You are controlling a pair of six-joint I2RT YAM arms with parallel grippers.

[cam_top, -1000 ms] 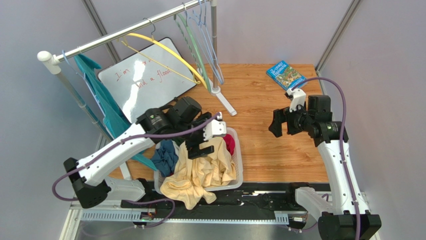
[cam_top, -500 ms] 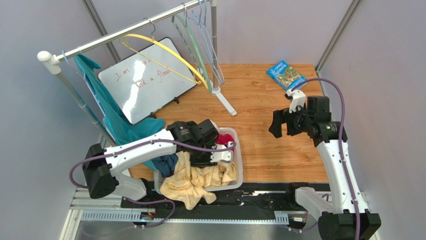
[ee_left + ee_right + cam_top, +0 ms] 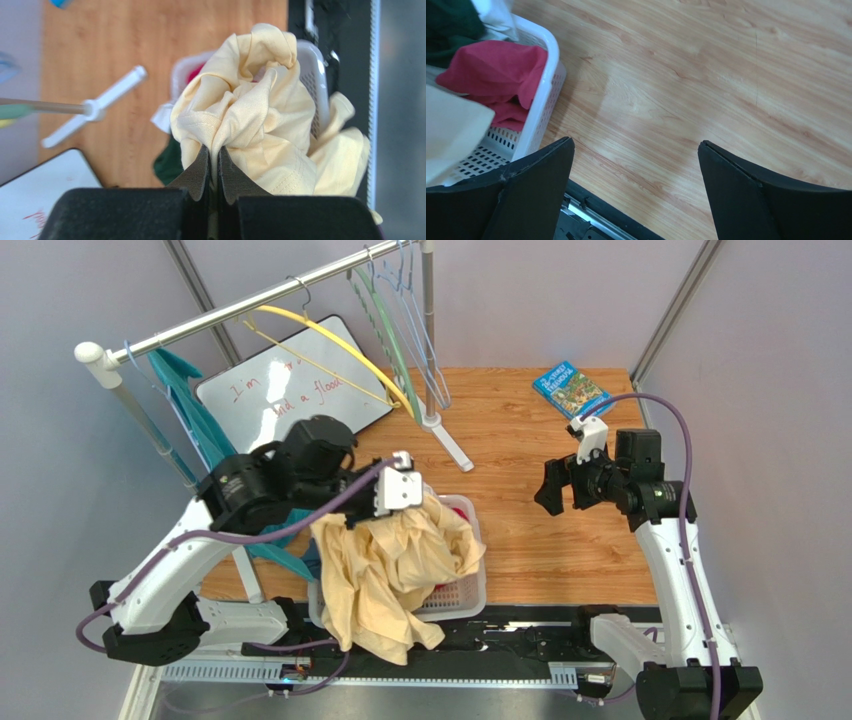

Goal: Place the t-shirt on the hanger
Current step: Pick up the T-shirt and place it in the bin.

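Note:
The pale cream-yellow t-shirt (image 3: 390, 560) hangs bunched from my left gripper (image 3: 368, 512), raised above the white basket (image 3: 468, 590) with its lower folds draped over the basket's near rim. In the left wrist view the left gripper (image 3: 213, 150) is shut on a pinched fold of the t-shirt (image 3: 260, 115). The yellow hanger (image 3: 330, 345) hangs by its metal hook on the rail at the back left, well apart from both grippers. My right gripper (image 3: 550, 490) hovers open over bare wood to the right of the basket, and the right wrist view shows the right gripper (image 3: 636, 145) holding nothing.
A whiteboard (image 3: 280, 390) leans under the rail beside a hanging teal garment (image 3: 200, 430). Pale green and light blue hangers (image 3: 405, 315) hang near the rail's post. A book (image 3: 570, 388) lies at the back right. Red cloth (image 3: 496, 70) and dark green cloth (image 3: 167, 167) stay in the basket.
My left gripper dipped into the basket, shut on the t-shirt and rose almost straight up, pulling the cloth out with it. The right arm has barely moved.

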